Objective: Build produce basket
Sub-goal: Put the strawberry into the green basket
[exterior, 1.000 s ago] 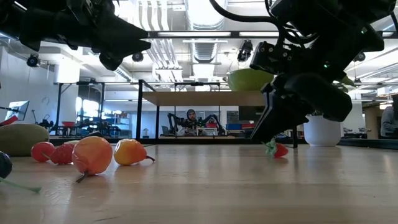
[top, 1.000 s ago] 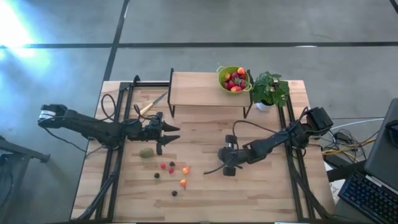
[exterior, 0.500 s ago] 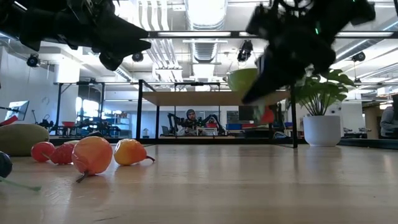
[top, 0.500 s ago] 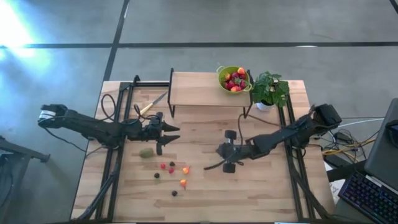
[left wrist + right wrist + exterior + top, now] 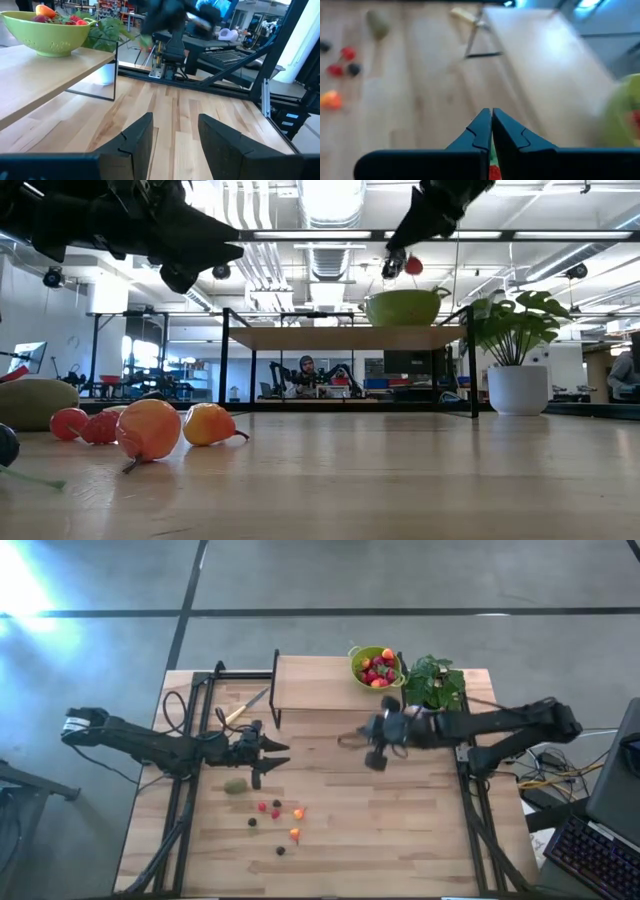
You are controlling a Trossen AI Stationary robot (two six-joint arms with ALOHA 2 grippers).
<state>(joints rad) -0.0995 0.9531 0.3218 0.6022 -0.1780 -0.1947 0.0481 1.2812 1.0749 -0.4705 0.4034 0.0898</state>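
Lime-green colander [image 5: 376, 667] sits on the raised wooden shelf [image 5: 320, 683], part-filled with red and orange fruit. Right pincer [image 5: 398, 264], raised near it, pinches a small red berry [image 5: 413, 266], seen best in the low view. Loose berries [image 5: 279, 814] and kiwi [image 5: 235, 786] lie on the worktop [image 5: 400, 830]. Left pincer [image 5: 275, 758] hangs spread beside the kiwi. No legible writing.

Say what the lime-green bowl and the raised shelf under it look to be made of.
The round lime-green colander bowl looks like matte moulded plastic: uniform colour, small drain holes near its base. The raised shelf looks like pale unfinished wood with visible grain, on thin black, probably metal, legs.
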